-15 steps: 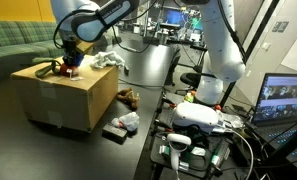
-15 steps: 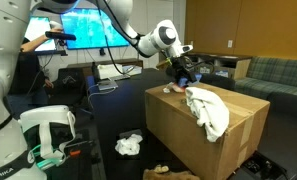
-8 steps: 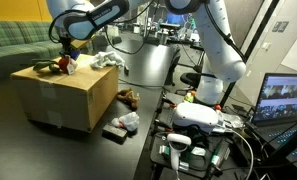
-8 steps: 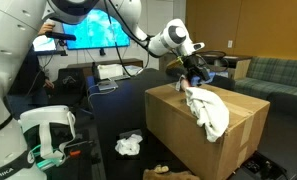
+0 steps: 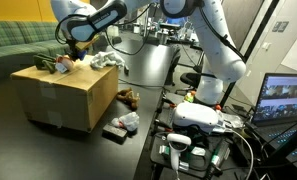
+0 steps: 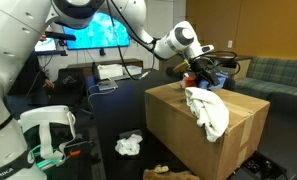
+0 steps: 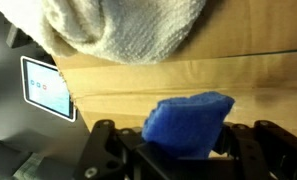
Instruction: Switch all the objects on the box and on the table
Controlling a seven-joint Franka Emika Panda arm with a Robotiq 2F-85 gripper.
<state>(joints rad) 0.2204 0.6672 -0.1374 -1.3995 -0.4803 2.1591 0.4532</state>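
**Claw [image 6: 195,74] above the box [image 6: 188,140], cloth [image 7: 188,122] in its grip**

Since a second ago the arm has moved from the near corner of the box top and swung along it toward the towel [image 6: 208,108]. The claw now hangs just above the cardboard.

In the wrist view the two fingers are clamped on a blue cloth, one on each side. The cloth is clear of the box surface below it. The towel lies bunched just ahead of the blue cloth and partly spills over the box edge in an exterior view.

In an exterior view a small dark item [image 5: 46,66] rests on the box behind the claw [image 5: 73,52]; it is too small to make out. Beside the box lies a white cloth [image 6: 129,145].
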